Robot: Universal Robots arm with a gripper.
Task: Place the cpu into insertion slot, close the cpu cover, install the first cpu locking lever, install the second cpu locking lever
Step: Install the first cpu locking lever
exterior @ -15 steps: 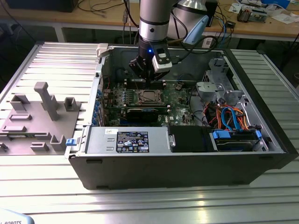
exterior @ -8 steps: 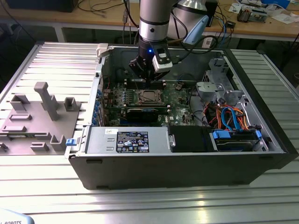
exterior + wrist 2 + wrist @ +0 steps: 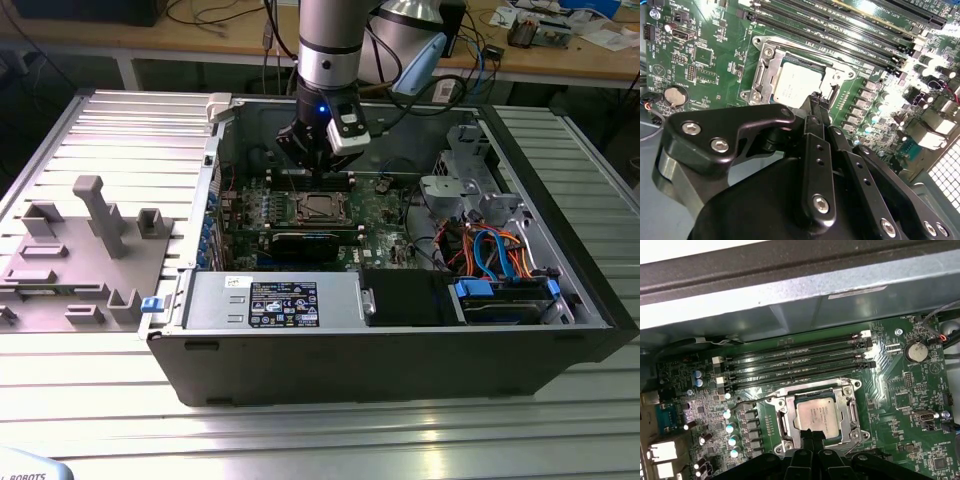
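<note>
A: Item one, largest: table (image 3: pixel 100 130), ribbed metal. What stands on it?

B: Computer case (image 3: pixel 400 350), lid off, filling the middle and reaching toward the table's front edge. A grey fixture block (image 3: pixel 80 250) lies apart from it, near the table's edge at the exterior view's left.

A: Item two, inside the case?

B: Green circuit board (image 3: pixel 715 65) on the case floor. Power supply box (image 3: pixel 270 300) along the case's front wall; drive cage with blue and orange cables (image 3: pixel 500 255) in the corner at the exterior view's right.

A: Item three, the arm?

B: Its claw (image 3: pixel 815 102) hangs low over the board, tips pressed together at the edge of the insertion slot (image 3: pixel 817 412), pinching nothing I can make out.

A: Item four, the cpu?

B: The cpu (image 3: pixel 816 414) lies flat in the insertion slot, silver top showing. The cpu cover (image 3: pixel 767 70) appears to be down around it, its window framing the chip.

A: Progress?

B: By my reading: chip placed, cover lowered. A thin wire lever (image 3: pixel 747 401) stands out from one side of the slot, seemingly unlatched; the other lever I cannot place. So the locking is probably left.

A: Room to move?

B: Tight. Long black memory slots (image 3: pixel 790 365) run just beside the slot, a row of capacitors (image 3: pixel 730 432) near another side. Open air above; the case walls stand well apart from the slot.
</note>
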